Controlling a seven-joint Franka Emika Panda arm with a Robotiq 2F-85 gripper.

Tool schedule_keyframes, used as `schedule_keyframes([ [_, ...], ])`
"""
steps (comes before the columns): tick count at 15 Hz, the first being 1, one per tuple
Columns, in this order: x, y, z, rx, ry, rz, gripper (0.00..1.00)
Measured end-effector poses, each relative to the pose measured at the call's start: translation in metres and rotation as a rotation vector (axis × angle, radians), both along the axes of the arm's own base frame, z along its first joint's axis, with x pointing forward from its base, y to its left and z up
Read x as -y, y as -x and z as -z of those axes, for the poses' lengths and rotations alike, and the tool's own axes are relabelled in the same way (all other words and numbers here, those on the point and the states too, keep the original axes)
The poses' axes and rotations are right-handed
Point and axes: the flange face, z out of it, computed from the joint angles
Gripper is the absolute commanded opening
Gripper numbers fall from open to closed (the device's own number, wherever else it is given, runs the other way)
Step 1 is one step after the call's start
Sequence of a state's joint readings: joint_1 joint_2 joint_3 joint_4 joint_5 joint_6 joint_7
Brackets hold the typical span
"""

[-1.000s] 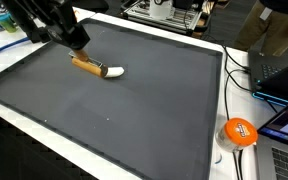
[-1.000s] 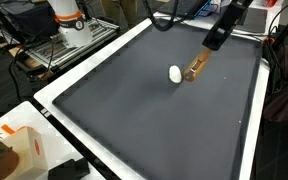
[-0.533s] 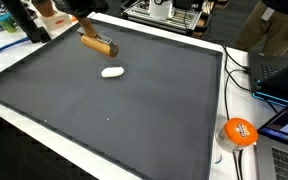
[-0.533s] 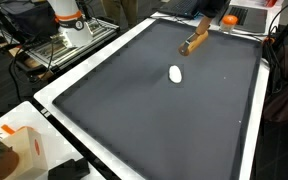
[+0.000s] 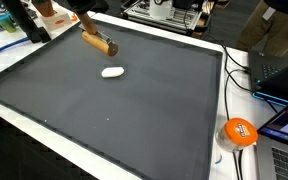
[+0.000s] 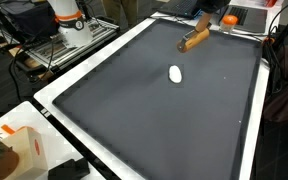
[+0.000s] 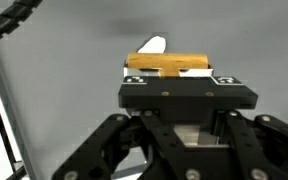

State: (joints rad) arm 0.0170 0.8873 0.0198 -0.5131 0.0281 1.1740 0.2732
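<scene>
A brown wooden roller (image 5: 97,41) hangs tilted above the far part of the dark grey mat (image 5: 134,115). My gripper (image 5: 85,28) is shut on it and mostly cut off by the top edge in both exterior views. The roller (image 6: 193,39) is also up near the mat's far edge (image 6: 184,20) in an exterior view. In the wrist view the roller (image 7: 169,63) lies crosswise between my gripper's (image 7: 169,74) fingers. A small white oval object (image 5: 112,71) lies on the mat below, apart from the roller; it shows too in an exterior view (image 6: 175,73) and the wrist view (image 7: 152,45).
An orange round object (image 5: 238,131) sits beside the mat's right edge, with laptops (image 5: 282,70) and cables behind it. A white box (image 6: 16,150) stands at the table's near corner. A robot base (image 6: 69,22) and cluttered shelves lie beyond the mat.
The gripper has lifted the wooden roller off the mat, away from the white object, toward the far edge. Over the last half second it has barely moved.
</scene>
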Motion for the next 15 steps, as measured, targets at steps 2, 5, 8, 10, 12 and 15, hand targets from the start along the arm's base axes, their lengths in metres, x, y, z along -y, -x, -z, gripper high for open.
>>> schedule_keyframes([
  [2, 0.0, -0.002, 0.002, 0.01, 0.0, 0.002, 0.22],
  [5, 0.004, -0.013, 0.009, 0.063, 0.011, 0.026, 0.22],
  [8, 0.015, -0.021, 0.019, 0.087, 0.029, 0.043, 0.22],
  [10, 0.025, -0.023, 0.021, 0.097, 0.034, 0.058, 0.22],
  [12, 0.035, -0.025, 0.019, 0.119, 0.033, 0.072, 0.22],
  [15, 0.049, -0.025, 0.014, 0.132, 0.027, 0.091, 0.22],
])
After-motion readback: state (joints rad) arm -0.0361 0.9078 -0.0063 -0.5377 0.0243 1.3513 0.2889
